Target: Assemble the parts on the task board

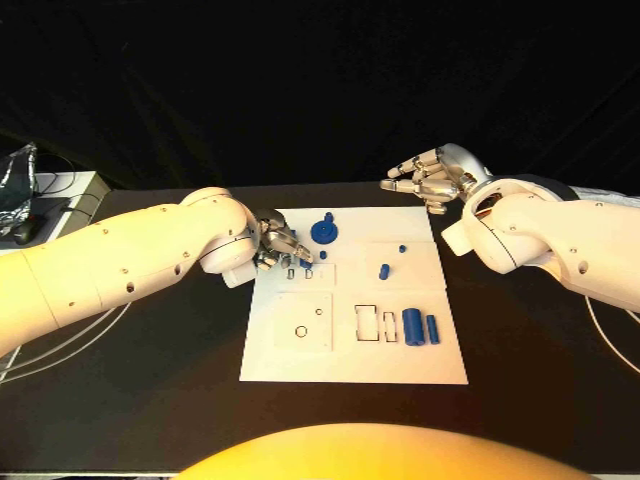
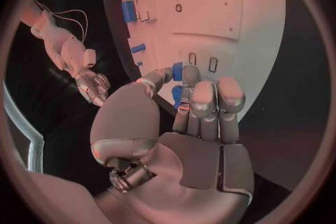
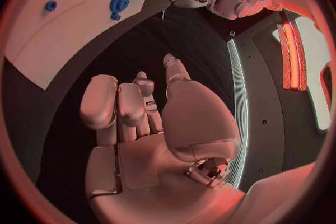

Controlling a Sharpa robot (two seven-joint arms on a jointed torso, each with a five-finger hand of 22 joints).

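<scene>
A black desk (image 1: 133, 400) is seen carrying a white board (image 1: 352, 350) at its middle, with two white arms brought in from either side. The left hand (image 1: 280, 247) is held low over the board's upper left part, its fingers curled downward at a pair of small slots; in the left wrist view a small blue piece (image 2: 178, 71) is seen just at the fingertips (image 2: 193, 74), but whether it is pinched or merely touched cannot be told. The right hand (image 1: 433, 175) is held off the board, beyond its far right corner, fingers loosely spread and nothing gripped.

The parts are spread across the board. A round blue disc with a knob (image 1: 325, 232) is seen just beside the left hand, toward the board's far edge. Two blue cylinders (image 1: 420, 327) lie near the board's right edge, well apart from the left hand, with their long axes running from the near edge to the far edge. A short blue peg (image 1: 385, 270) lies between them and the disc, and a tiny blue stud (image 1: 402, 247) sits just beyond it.

The left hand is judged to be the nearer to the slots and disc; the cylinders lie closer to the right arm's side.
</scene>
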